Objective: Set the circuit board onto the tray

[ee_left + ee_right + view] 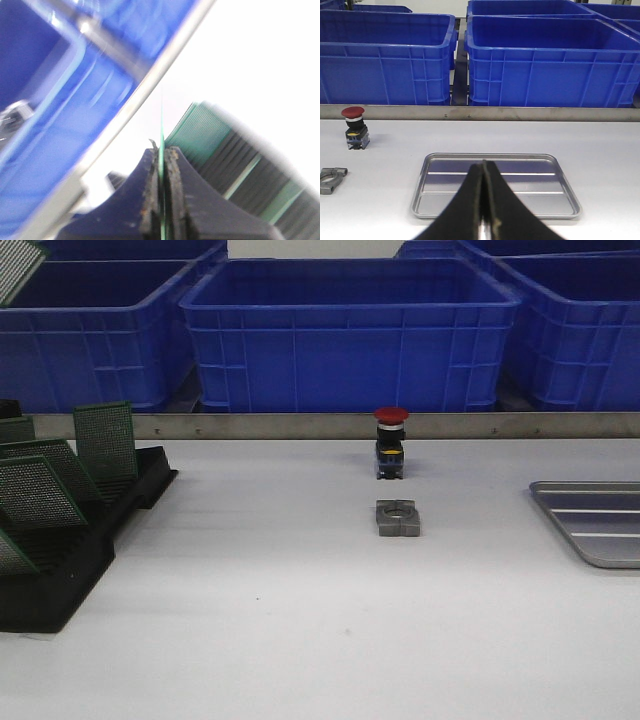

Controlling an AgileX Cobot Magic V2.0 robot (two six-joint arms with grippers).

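1. The left gripper (162, 165) is clamping a green circuit board (162, 125) between its two dark fingers (148, 185). The left wrist view is catching the board edge-on, as a thin green line running straight out from the closed fingertips; its long axis is lying along the direction of the fingers.
2. In the front view, a perforated green corner (18, 268) is showing at the upper left edge, tilted in front of a blue bin; whether this is the held board cannot be told for certain.
3. The silver-grey tray (600, 525) is lying flat on the right side of the table, its ribbed bottom bare, well apart from the rack on the left.
4. More green boards (105, 440) are standing upright and slightly leaning in the slots of a black rack (60, 570) at the table's left edge.
5. The white table (260, 620) is carrying a red-capped push button (391, 443) near its centre, with a small grey metal clamp (398, 518) just in front of it. A metal rail (300, 426) is running along the far edge, and large blue bins (345, 335) are standing in a row behind it.
6. The right gripper (483, 200) is hovering above the near side of the tray, its black fingers pressed together on nothing, pointing toward the bins.
7. The left wrist view is blurred; the gripper is hanging above the rack beside the rail.
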